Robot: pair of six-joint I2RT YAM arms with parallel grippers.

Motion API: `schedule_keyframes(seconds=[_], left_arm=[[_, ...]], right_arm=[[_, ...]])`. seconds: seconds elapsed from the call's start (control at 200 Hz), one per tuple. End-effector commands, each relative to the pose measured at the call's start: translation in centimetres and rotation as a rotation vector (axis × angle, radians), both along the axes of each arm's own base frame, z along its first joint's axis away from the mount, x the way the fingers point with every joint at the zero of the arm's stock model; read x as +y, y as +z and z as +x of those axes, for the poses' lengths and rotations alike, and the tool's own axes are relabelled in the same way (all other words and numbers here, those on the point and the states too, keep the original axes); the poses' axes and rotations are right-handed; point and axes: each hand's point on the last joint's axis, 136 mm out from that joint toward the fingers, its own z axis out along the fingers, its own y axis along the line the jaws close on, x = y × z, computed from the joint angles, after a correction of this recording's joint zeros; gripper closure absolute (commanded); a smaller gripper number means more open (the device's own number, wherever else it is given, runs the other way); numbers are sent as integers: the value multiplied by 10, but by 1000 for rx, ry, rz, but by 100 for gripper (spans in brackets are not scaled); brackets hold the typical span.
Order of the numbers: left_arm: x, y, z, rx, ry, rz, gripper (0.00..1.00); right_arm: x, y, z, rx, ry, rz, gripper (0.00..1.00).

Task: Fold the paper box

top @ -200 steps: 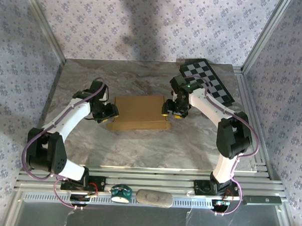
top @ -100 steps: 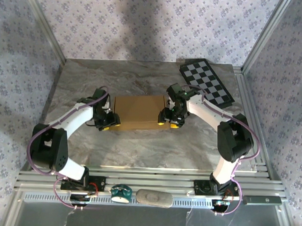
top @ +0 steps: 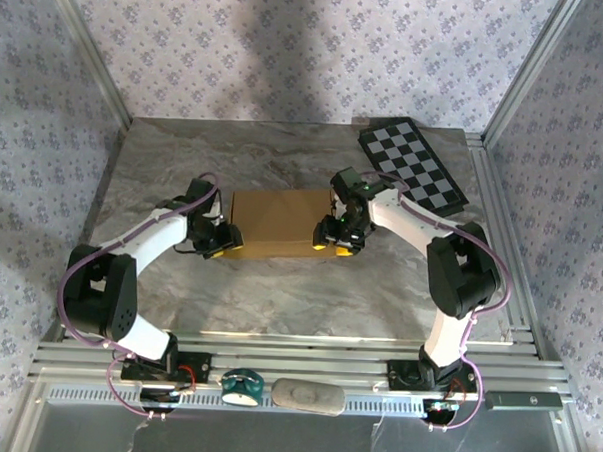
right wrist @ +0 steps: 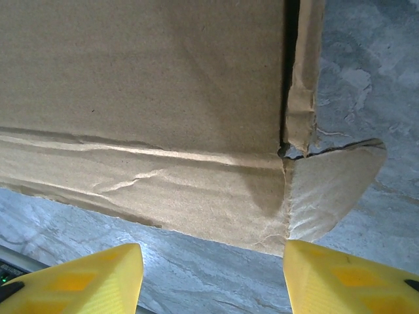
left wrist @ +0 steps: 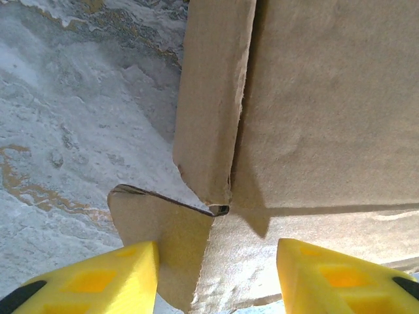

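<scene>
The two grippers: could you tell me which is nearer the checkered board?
The right gripper, at the box's right corner, on the board's side; the left gripper is across the box.

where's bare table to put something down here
Bare marble: the wide strip between the paper box and the near edge of the table, and the back band behind the box, left of the checkerboard panel. Crowded: the box's two near corners, where the left gripper and right gripper sit.

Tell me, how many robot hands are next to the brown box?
2. The left gripper is at the near left corner of the paper box, and the right gripper is at its near right corner.
</scene>
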Motion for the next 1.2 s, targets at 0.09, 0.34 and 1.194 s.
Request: schedule_keyframes(seconds=[0.09, 0.34, 1.194], left_arm=[[-1, 1, 3, -35, -41, 14, 46], [-12, -3, 9, -30, -23, -55, 49], [-19, -18, 9, -8, 65, -140, 64]], right_arm=[[-11, -12, 4, 7, 9, -21, 37], [-8, -16, 11, 20, -1, 18, 37], [-19, -21, 8, 18, 40, -87, 47]])
